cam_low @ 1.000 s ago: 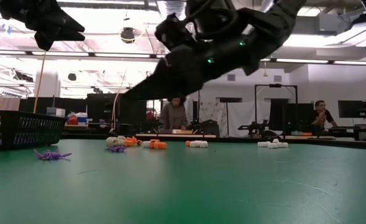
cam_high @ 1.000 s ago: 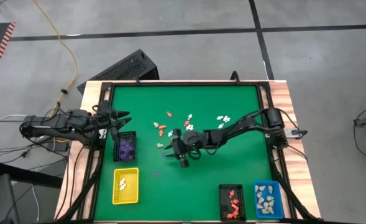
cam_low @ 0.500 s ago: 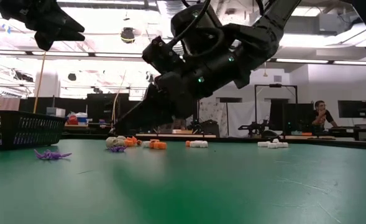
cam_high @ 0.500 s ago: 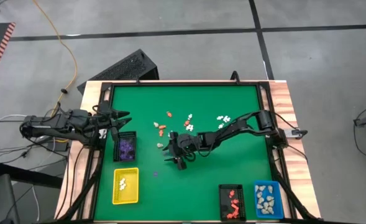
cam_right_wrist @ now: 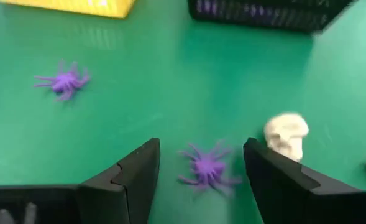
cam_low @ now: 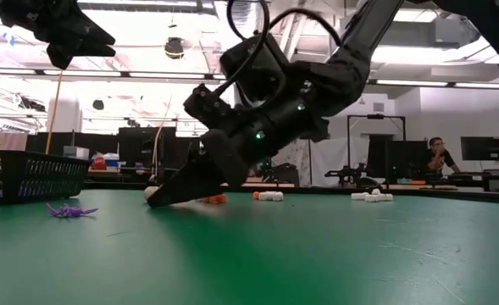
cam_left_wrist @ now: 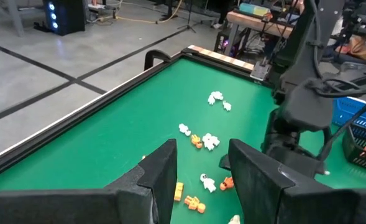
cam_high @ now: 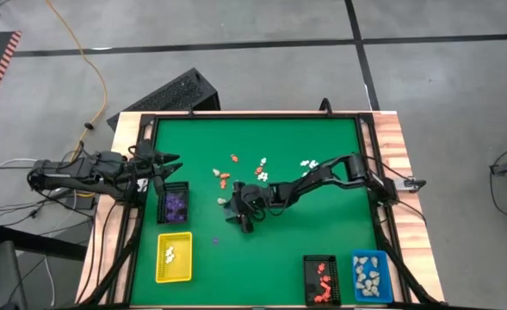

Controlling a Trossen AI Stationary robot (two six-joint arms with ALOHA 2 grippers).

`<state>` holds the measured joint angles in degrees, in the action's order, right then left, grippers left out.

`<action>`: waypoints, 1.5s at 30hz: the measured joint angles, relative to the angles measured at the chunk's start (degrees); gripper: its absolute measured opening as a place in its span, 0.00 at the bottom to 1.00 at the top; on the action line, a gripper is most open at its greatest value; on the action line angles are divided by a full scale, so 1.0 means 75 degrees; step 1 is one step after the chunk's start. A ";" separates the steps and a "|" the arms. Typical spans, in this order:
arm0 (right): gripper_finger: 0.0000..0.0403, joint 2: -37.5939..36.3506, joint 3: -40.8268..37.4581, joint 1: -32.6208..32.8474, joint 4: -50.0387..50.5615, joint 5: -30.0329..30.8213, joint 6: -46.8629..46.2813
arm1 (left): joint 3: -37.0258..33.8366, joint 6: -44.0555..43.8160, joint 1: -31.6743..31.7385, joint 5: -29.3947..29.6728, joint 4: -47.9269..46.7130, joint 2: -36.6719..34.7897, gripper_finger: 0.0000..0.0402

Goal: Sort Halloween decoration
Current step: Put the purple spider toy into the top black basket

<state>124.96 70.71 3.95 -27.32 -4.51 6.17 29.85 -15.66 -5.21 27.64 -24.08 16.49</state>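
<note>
Right wrist view shows most: the right gripper [cam_right_wrist: 201,163] has its two dark, blocky fingers spread, and a fuzzy-legged purple spider [cam_right_wrist: 207,167] lies on the green mat [cam_right_wrist: 170,81] between them, not pinched. A cream skull [cam_right_wrist: 286,135], rounded and lumpy, sits just beside the spider at about 2 o'clock of it. A second purple spider [cam_right_wrist: 63,81] lies well apart at about 10 o'clock. Only edges of a yellow tray [cam_right_wrist: 71,6] and a black mesh tray [cam_right_wrist: 263,14] show, both cut off by the frame.

From above, the right gripper [cam_high: 238,211] sits near mat centre, and its own body hides the spider but not the skull. Tiny orange and white figurines [cam_high: 244,168] are scattered at about 12 o'clock of it, too small to tell their shapes. The left gripper [cam_high: 169,164] waits at the mat's 9 o'clock edge, above a black tray [cam_high: 174,205] holding purple pieces; its fingers stand parted with nothing between them. At the 6 o'clock side are a yellow tray [cam_high: 173,257] with white pieces, another black tray [cam_high: 322,280] with orange ones and a blue tray [cam_high: 370,275] with beige ones.

From table height the right gripper's fingertips touch or nearly touch the mat, blocking the figurines behind.
</note>
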 joint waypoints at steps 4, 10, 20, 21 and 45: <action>0.61 0.0010 0.0024 -0.0106 0.0170 -0.0012 -0.0354 | 0.0000 0.0017 0.0000 0.0000 -0.0020 0.0000 0.33; 0.50 0.0004 0.0027 -0.0144 0.0400 0.0183 -0.0622 | 0.0000 0.0020 0.0000 0.0017 -0.0093 0.0000 0.33; 0.17 0.0001 0.0027 -0.0132 0.0417 0.0212 -0.0643 | -0.0003 0.0017 0.0000 0.0020 -0.0098 0.0000 0.33; 0.15 -0.0001 0.0027 -0.0130 0.0405 0.0216 -0.0643 | -0.0003 0.0017 0.0000 0.0020 -0.0098 0.0000 0.33; 0.01 0.0004 0.2302 -0.0111 0.0412 0.0226 -0.0018 | -0.0003 0.0006 0.0000 0.0029 -0.0093 0.0000 0.33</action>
<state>124.99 87.97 3.12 -24.23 -2.81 6.03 29.82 -15.62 -5.21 27.86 -24.77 16.49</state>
